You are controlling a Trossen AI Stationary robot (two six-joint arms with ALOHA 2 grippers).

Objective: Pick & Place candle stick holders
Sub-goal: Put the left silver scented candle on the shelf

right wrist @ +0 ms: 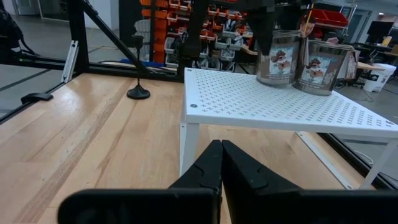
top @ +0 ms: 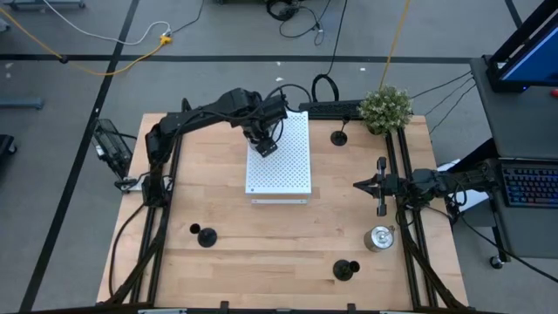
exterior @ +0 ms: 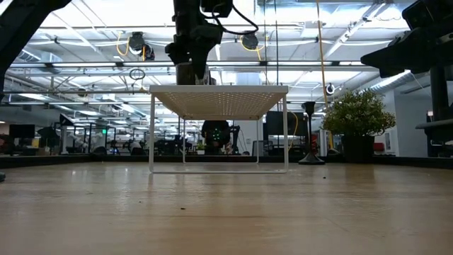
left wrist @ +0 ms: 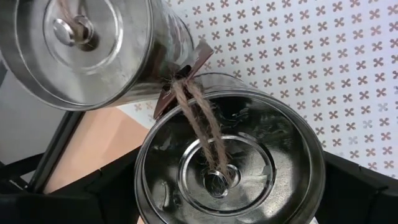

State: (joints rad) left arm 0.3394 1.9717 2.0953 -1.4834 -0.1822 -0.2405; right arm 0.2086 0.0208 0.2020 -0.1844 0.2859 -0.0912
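Note:
Two shiny silver candle stick holders with twine and a brown tag are on the white perforated board (top: 283, 170). My left gripper (top: 261, 144) is over the board's far left part, shut on one silver holder (left wrist: 230, 168). That holder also shows in the right wrist view (right wrist: 278, 62). The second silver holder (left wrist: 81, 50) stands right beside it on its base (right wrist: 320, 68). A third silver holder (top: 379, 237) stands on the table at the right. Three black holders (top: 207, 235) (top: 346, 269) (top: 338, 137) stand on their round bases. My right gripper (top: 357, 185) is shut and empty above the table's right side. My left gripper comes from above, pointing down, with one finger (left wrist: 68, 202) on each side of the silver holder's round wall (left wrist: 144, 186), near its top. The holder is upright, level with its neighbour at the board's top. Its base rests on the board.
The white board stands on thin legs (exterior: 151, 131) with open space beneath it. A green bushy plant (top: 385, 108) stands at the far right corner. Dark frame rails (top: 405, 209) run along the table's left and right sides. Bare wood lies between the board and the near edge.

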